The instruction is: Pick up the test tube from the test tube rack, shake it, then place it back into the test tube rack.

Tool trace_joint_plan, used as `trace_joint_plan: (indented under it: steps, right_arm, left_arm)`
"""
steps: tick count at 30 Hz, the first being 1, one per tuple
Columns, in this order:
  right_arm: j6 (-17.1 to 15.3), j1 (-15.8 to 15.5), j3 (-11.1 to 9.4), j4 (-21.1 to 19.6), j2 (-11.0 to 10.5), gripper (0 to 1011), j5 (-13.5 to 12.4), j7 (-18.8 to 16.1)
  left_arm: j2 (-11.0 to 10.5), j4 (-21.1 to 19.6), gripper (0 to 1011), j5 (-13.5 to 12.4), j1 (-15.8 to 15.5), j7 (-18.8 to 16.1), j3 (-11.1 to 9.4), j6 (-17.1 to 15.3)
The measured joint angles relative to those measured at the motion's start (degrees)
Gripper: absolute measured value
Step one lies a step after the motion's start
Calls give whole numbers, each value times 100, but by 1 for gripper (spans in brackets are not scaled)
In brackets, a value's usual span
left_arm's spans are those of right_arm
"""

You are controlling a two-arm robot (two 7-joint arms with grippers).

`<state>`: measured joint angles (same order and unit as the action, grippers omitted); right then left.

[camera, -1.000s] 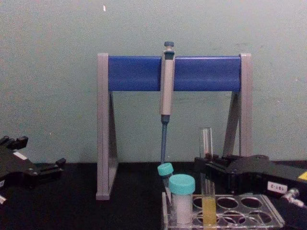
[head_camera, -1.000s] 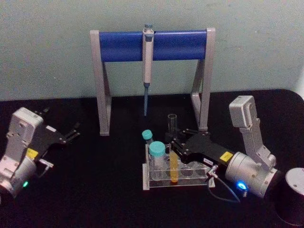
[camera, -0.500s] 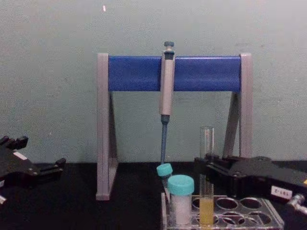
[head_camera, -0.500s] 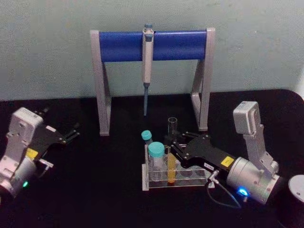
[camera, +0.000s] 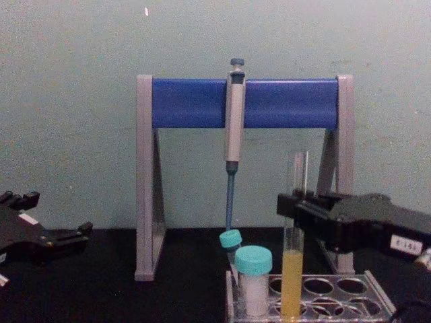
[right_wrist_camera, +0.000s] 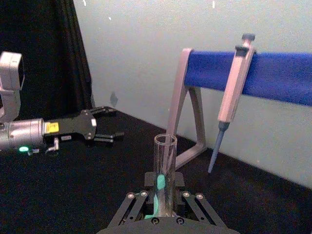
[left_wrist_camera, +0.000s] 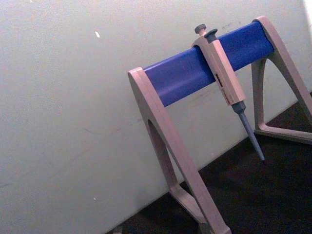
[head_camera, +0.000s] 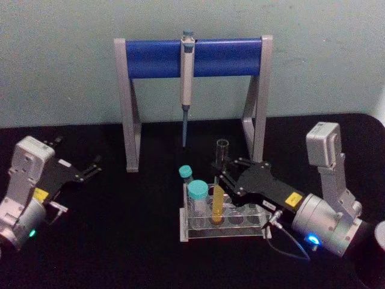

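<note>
Yellow-labelled right pincer [head_camera: 221, 179] apparently grips test tube [head_camera: 217, 205].

Clear smooth glass test tube [camera: 292, 269], glossy clear plastic test tube rack [head_camera: 243, 226], matt black table [head_camera: 132, 229]

The right gripper [head_camera: 221, 175] closes on the test tube [head_camera: 217, 202] from the right. Below its fingertips, the tube's lower end sits in the test tube rack [head_camera: 246, 227]. Just left of the fingertips a wide-capped tube [head_camera: 198, 194] stands in the rack, with a small capped tube [head_camera: 186, 173] behind it. Farther behind the gripper is the pipette stand [head_camera: 150, 58] (a pipette [head_camera: 186, 78] hangs from its bar). The left gripper [head_camera: 90, 169] is well apart, far left.
</note>
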<state>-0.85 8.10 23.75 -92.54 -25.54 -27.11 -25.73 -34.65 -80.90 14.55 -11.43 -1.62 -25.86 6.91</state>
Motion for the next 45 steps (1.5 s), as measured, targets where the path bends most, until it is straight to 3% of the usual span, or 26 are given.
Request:
trace_joint_plan:
  steps: [9,19,45]
  right_arm:
    - [-2,-60,-149,-373,-93,235,6,64]
    - [1,14,-226,-459,-89,234,-10,105]
    - [-14,632,-300,219,218,234,244,273]
  left_arm:
    - [0,0,1001,0,0,0,0,0]
    - [0,0,1001,0,0,0,0,0]
    - [0,0,1001,0,0,0,0,0]
